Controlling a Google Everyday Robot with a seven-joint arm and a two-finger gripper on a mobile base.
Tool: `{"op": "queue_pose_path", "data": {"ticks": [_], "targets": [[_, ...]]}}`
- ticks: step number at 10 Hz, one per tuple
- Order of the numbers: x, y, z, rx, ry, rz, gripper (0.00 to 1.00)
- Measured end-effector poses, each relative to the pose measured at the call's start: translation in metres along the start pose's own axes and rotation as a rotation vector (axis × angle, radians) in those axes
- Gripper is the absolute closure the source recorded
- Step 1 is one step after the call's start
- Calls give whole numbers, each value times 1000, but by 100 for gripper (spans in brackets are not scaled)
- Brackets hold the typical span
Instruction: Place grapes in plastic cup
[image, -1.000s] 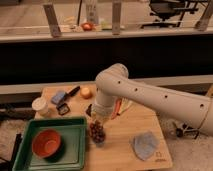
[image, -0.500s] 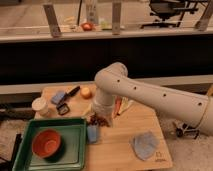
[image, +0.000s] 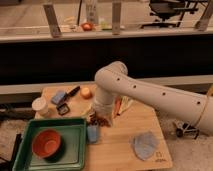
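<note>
Just above plastic cup (image: 93, 133), pincer (image: 102, 116) clamped on grapes (image: 96, 120), green tray (image: 73, 146) alongside.

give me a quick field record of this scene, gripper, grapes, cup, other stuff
gripper: low over the wooden board, at the grapes, below the arm's bend
grapes: dark bunch just behind the cup, not seen inside it
plastic cup: light blue, upright, beside the tray's right edge
green tray: holds the orange bowl
elsewhere: cream container and orange fruit at back, blue cloth front right
</note>
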Motion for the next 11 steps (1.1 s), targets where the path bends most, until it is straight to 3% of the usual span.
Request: {"op": "queue_pose_path", "data": {"ticks": [11], "targets": [[7,-1,0,18,-10,-16,20]]}}
